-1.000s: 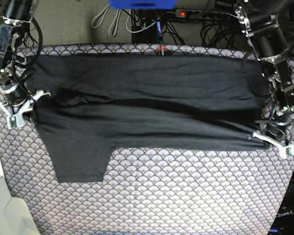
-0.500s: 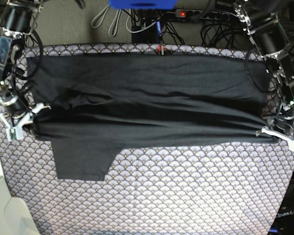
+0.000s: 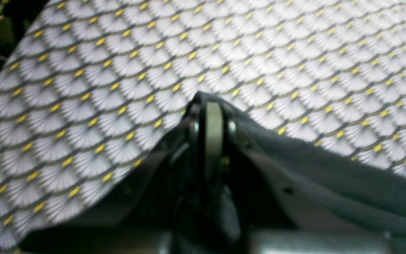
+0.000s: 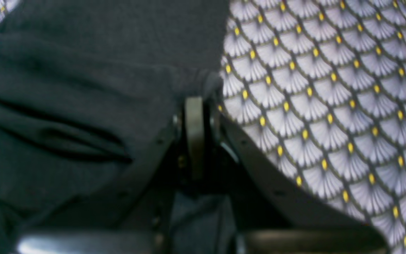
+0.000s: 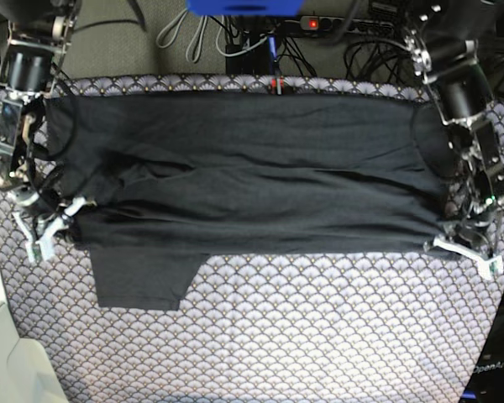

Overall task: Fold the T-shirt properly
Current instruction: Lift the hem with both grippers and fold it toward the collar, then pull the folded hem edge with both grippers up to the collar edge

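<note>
The dark T-shirt [image 5: 252, 176] lies across the table, folded lengthwise, with one sleeve [image 5: 143, 281] sticking out toward the near edge at the left. On the right of the base view my left gripper [image 5: 469, 253] is shut on the T-shirt's folded front corner. In the left wrist view the fingertips of the left gripper [image 3: 213, 106] pinch dark cloth [image 3: 330, 176]. My right gripper [image 5: 44, 233] at the left is shut on the other front corner. The right wrist view shows the right gripper [image 4: 194, 102] closed at the T-shirt [image 4: 83, 88] edge.
A grey scallop-print cloth [image 5: 319, 336] covers the table. Cables and a power strip [image 5: 319, 23] run along the back, beside a blue object [image 5: 244, 7]. A white object [image 5: 8, 361] stands at the near left corner.
The right gripper has carried the folded front edge toward the near side. The fold now lies flatter and covers more of the sleeve.
</note>
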Available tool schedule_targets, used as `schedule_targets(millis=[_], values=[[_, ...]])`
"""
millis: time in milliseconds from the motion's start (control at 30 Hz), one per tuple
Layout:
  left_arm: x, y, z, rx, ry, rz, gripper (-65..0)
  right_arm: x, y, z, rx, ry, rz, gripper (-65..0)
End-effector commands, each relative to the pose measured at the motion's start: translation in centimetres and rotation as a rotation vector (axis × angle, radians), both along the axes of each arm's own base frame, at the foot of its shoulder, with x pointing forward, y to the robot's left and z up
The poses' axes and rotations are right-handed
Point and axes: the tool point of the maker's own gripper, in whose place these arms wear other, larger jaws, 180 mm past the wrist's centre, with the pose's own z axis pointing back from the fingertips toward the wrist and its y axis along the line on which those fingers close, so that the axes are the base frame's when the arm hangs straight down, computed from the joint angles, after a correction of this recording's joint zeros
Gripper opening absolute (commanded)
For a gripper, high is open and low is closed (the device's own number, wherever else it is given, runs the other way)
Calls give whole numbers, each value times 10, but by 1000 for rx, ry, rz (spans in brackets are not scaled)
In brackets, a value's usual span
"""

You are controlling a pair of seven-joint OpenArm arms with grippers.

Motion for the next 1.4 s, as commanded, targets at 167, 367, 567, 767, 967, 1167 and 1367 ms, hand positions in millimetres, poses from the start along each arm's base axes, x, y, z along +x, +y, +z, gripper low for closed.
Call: schedule_targets(millis=[167, 367, 567, 767, 967, 1167, 1367], values=[[24, 10, 40, 27, -94, 9, -644, 18, -23, 32, -35, -76, -19, -650], [20, 12, 56, 55, -137, 8, -644, 8, -26, 43, -72, -107, -7, -650], [13, 9, 73, 94, -178, -5, -644, -3, -20, 50, -93, -125, 10, -650], [2, 2, 66, 101, -169, -14, -644, -20, -30, 52, -88, -144, -38, -650], [-10, 1, 52, 92, -142, -15, -644, -39, -38, 52, -105, -139, -65, -650], [-34, 23, 45, 5, -163, 68, -644, -56, -34, 35, -85, -97, -63, -650], [-53, 23, 33, 14, -131, 66, -644, -75, -28, 19, -45, -58, -64, -650]])
